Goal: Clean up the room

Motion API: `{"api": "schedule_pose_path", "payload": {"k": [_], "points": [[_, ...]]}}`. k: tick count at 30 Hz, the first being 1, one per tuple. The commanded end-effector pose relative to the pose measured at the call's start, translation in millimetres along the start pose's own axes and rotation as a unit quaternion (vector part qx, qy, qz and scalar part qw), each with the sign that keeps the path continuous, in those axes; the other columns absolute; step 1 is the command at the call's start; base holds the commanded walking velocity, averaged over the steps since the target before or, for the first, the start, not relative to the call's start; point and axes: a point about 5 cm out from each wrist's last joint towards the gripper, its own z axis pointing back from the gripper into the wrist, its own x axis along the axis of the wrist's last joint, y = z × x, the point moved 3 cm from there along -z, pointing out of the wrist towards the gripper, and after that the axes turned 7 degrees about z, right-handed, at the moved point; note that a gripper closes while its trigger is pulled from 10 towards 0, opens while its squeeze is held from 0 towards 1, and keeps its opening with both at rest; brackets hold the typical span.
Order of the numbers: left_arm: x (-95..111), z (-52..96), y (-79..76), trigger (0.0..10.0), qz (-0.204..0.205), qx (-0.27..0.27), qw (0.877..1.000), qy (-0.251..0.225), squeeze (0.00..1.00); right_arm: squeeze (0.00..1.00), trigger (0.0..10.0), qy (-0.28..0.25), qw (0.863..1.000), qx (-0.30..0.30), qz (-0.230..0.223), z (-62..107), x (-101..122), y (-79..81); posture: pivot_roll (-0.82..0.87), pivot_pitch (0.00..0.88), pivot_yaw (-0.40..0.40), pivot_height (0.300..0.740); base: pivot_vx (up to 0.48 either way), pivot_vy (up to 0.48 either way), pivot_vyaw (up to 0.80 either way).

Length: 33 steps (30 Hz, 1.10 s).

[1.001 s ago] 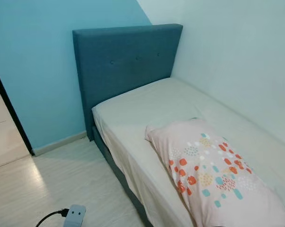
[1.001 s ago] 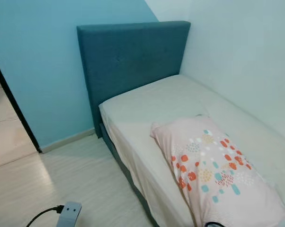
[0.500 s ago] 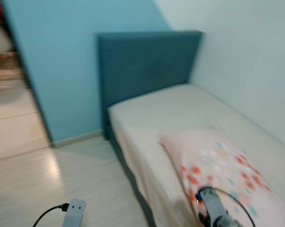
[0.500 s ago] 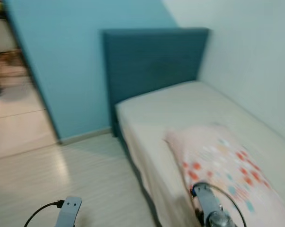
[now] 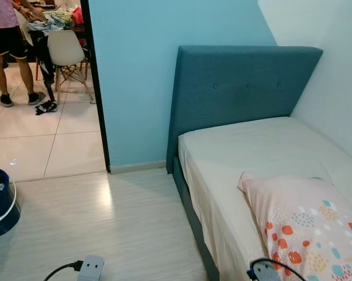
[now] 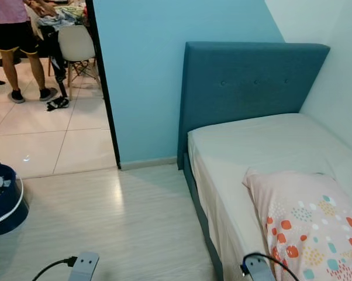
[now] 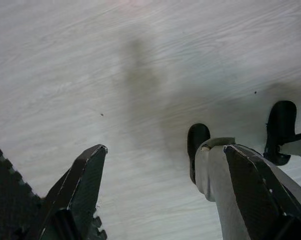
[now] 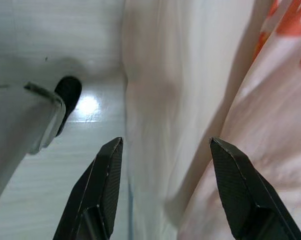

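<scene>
A bed [image 5: 252, 146] with a cream sheet and a blue padded headboard [image 5: 240, 88] stands against the right wall. On it lies a pink pillow [image 5: 304, 222] with coloured dots. My left gripper [image 7: 165, 150] hangs open over the pale wooden floor [image 7: 115, 60], with nothing between its fingers. My right gripper [image 8: 165, 142] is open beside the bed's edge, above the hanging sheet [image 8: 175, 90] and the pillow [image 8: 270, 125]. My left wrist [image 5: 89, 268] and right wrist [image 5: 264, 272] show at the bottom of the eye views.
A dark blue bin [image 5: 0, 205] with a white handle stands on the floor at the left. Through an open doorway [image 5: 47, 117], a person [image 5: 6, 35] stands on a tiled floor by a white chair [image 5: 65, 50], with shoes [image 5: 47, 106] nearby.
The camera has turned left, bringing the doorway, the person and the bin into view. My right wrist now shows at the bottom edge. The bed and pillow have not moved.
</scene>
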Motion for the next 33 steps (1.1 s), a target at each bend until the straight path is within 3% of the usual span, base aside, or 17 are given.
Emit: {"api": "schedule_pose_path", "payload": {"k": [1,17,23,27,28,29,33], "points": [[0,0.0,2.1,10.0,-0.005,0.004,1.000,0.003,0.00,0.00,10.0,0.003,1.000,0.000,0.001,0.1,-1,-0.7,0.00,0.000,-0.097,0.740,0.469,0.000,0.00],[-1,0.0,2.6,10.0,-0.012,0.005,1.000,0.005,0.00,0.00,10.0,0.007,1.000,0.019,-0.018,-1.5,-4,18.9,0.00,0.000,-0.094,0.740,0.479,0.000,0.00],[0,-0.1,-3.1,10.0,-0.005,-0.010,1.000,0.002,0.00,0.00,10.0,0.016,0.998,-0.005,-0.058,-1.0,-8,13.5,-0.01,0.000,-0.090,0.740,0.204,0.000,-0.77],[1,0.1,-11.4,10.0,-0.003,-0.032,0.999,0.000,0.00,0.00,10.0,0.022,0.987,-0.069,-0.143,1.4,-13,-8.2,-0.01,0.000,-0.084,0.740,0.000,0.000,-0.77],[1,0.1,-11.4,10.0,-0.003,-0.032,0.999,0.000,0.00,0.00,10.0,0.022,0.987,-0.069,-0.143,1.4,-13,-8.2,-0.01,0.000,-0.084,0.740,0.000,0.000,-0.77],[1,0.1,-12.9,10.0,-0.002,-0.038,0.999,-0.001,0.00,0.00,10.0,0.018,0.978,-0.099,-0.181,4.4,-15,-25.3,-0.01,0.000,-0.084,0.740,0.000,0.000,-0.77],[2,0.2,-14.3,10.0,-0.004,-0.043,0.999,-0.003,0.00,0.00,10.0,-0.003,0.963,-0.140,-0.228,8.8,-6,-53.2,-0.01,0.000,-0.084,0.740,0.000,0.000,-0.77]]}}
